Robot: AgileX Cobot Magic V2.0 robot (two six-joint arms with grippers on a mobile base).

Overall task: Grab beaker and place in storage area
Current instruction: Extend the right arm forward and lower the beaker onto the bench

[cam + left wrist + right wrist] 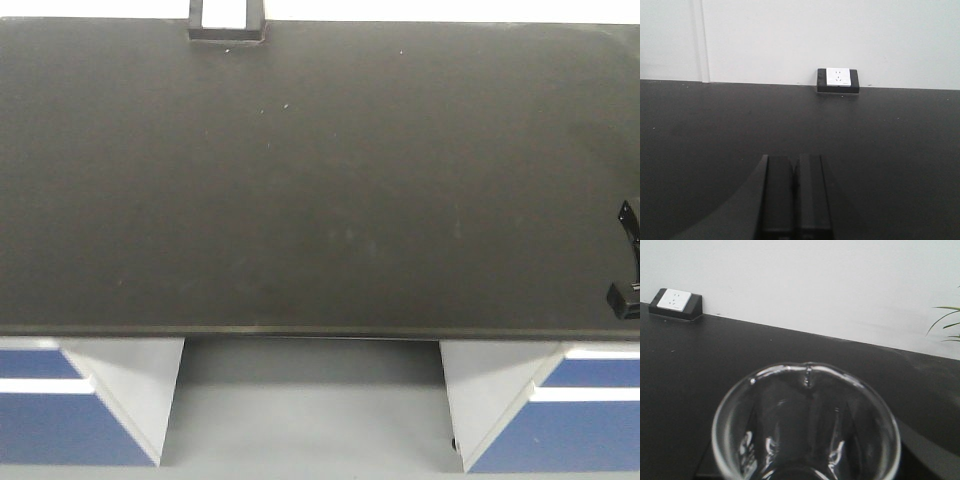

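Observation:
The clear glass beaker (729, 415) fills the lower half of the right wrist view, its rim and pouring lip facing the camera. My right gripper (806, 410) is shut on it, with dark fingers showing through the glass on both sides. In the front view the right gripper (628, 258) hangs at the right edge, over the storage area (300, 180), a wide matte black benchtop. The beaker itself cannot be made out there. My left gripper (795, 162) is shut with nothing in it, low over the same benchtop (700, 130), and is out of the front view.
A small black socket box with a white face (226, 22) stands at the bench's far edge against the white wall, also seen as the socket box (838, 80) and the socket box (675, 302). Blue drawers (40, 400) sit under the bench. Plant leaves (946, 322) show at far right.

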